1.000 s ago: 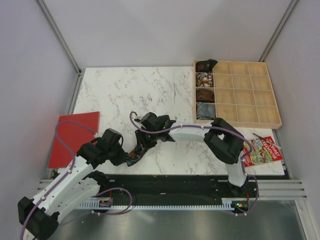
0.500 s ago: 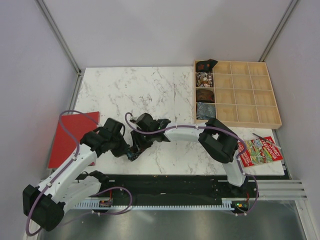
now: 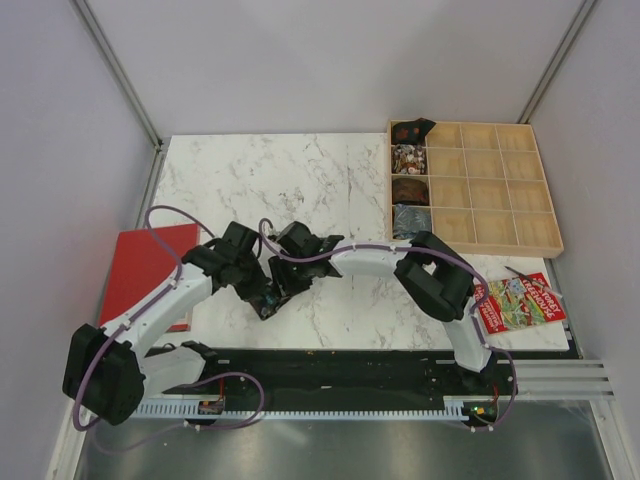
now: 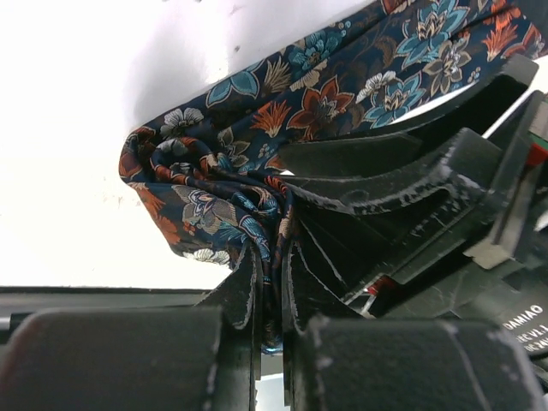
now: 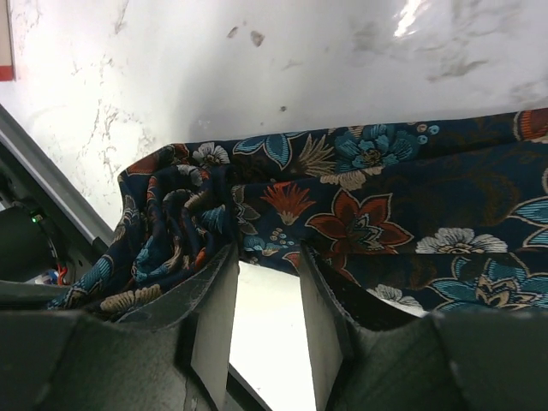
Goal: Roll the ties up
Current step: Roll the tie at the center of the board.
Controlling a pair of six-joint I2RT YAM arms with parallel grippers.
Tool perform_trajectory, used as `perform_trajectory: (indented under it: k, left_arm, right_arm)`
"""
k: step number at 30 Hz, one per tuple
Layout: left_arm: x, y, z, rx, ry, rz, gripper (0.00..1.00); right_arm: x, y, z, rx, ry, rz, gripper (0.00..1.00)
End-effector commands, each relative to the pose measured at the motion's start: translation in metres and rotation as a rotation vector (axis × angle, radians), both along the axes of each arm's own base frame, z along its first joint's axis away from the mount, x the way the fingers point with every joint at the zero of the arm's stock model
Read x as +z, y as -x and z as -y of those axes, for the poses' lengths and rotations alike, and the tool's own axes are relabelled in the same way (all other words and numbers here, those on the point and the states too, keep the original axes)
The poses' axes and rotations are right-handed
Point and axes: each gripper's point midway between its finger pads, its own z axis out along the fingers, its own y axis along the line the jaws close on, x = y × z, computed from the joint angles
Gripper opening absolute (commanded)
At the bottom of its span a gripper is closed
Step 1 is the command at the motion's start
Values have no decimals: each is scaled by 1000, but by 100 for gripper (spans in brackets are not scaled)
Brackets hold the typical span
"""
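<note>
Tie (image 4: 214, 193): at tabletop's (image 3: 230, 175) near edge, one end loosely coiled, remainder flat. Left tool (image 4: 272, 257) clenched on coil; right tool (image 5: 267, 257) released alongside. I judge its rolling barely begun.

I work in a robotics lab cell, not a home or a shop. My left arm (image 3: 160, 310) and right arm (image 3: 370, 262) are bolted to a black rail (image 3: 350, 372) along the near edge of a marble-patterned table (image 3: 330, 170). A white slotted cable duct (image 3: 340, 408) runs in front of the rail, and purple cables (image 3: 165, 215) loop in the open. Plain pale panels (image 3: 330, 60) on bare aluminium posts (image 3: 115, 70) box in the table's left, far and right edges. The props look staged: a wooden compartment tray (image 3: 500, 230) squared to the far right corner, a red board (image 3: 130, 270) off the left edge, a colourful booklet (image 3: 525, 302) at the near right corner.
</note>
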Motion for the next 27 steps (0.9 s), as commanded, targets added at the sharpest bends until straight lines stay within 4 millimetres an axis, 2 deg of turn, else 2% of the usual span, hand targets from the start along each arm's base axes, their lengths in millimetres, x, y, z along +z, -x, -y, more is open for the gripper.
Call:
perform_trajectory:
  k: [1,10,14,18,22,24,27]
  left_arm:
    - [3,-26,9,-37,3,65,2]
    - [-10,-38,10,-32,-34,48,2]
    - [-17,-43,12,-33,-48,30,2]
    - [-19,-51,15,-22,-50,22,3]
    - [-20,-58,19,-23,-50,17,20]
    - [-16,-64,21,-18,-46,25,23]
    - [-8,-69,26,-19,-21,38,49]
  right_arm:
    - [22,-16,0,11,-49,50,44]
    - [54,-40,40,-62,-37,72,59]
    - [69,-52,69,-114,-1,115,63]
    - [71,-60,100,-161,33,135,64]
    - [74,-57,114,-173,37,143,64]
    - [73,-52,118,-171,39,138,64]
    - [74,-49,121,-173,31,138,64]
